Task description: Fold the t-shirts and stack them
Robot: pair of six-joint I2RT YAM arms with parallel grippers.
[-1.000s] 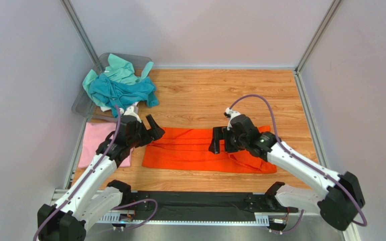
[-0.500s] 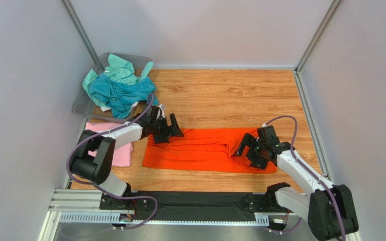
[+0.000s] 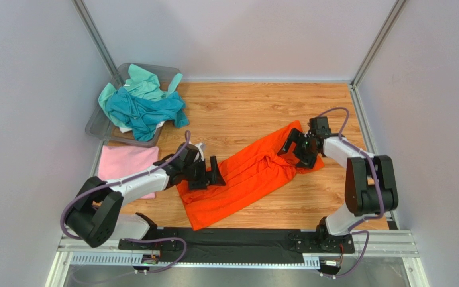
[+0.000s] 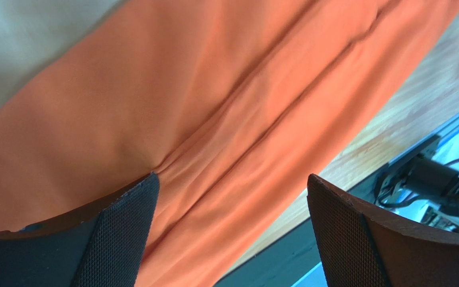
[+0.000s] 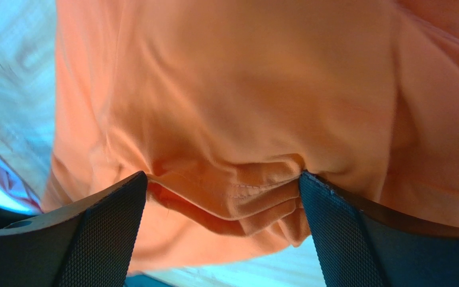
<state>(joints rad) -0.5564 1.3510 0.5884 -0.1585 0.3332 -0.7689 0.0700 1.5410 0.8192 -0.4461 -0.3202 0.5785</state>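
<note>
The bright orange t-shirt [image 3: 253,173] lies as a long folded band, slanting from near left to far right on the wooden table. My left gripper [image 3: 211,173] is open over its left part, and orange cloth [image 4: 214,89] fills the space between the wide jaws [image 4: 230,182]. My right gripper [image 3: 295,150] is open at the shirt's far right end, with a bunched hem [image 5: 244,185] between its jaws [image 5: 223,179]. The pale pink t-shirt [image 3: 127,167] lies folded flat at the left edge. The teal [image 3: 142,110] and mint green [image 3: 142,81] t-shirts lie crumpled in the bin.
The grey see-through plastic bin [image 3: 97,125] stands at the far left corner. Grey walls close in the table on three sides. A black rail [image 3: 238,239] with the arm bases runs along the near edge.
The orange shirt has turned from lying crosswise to slanting; its right end went farther back and its left end nearer. My right gripper moved back and right, my left gripper nearer and right.
</note>
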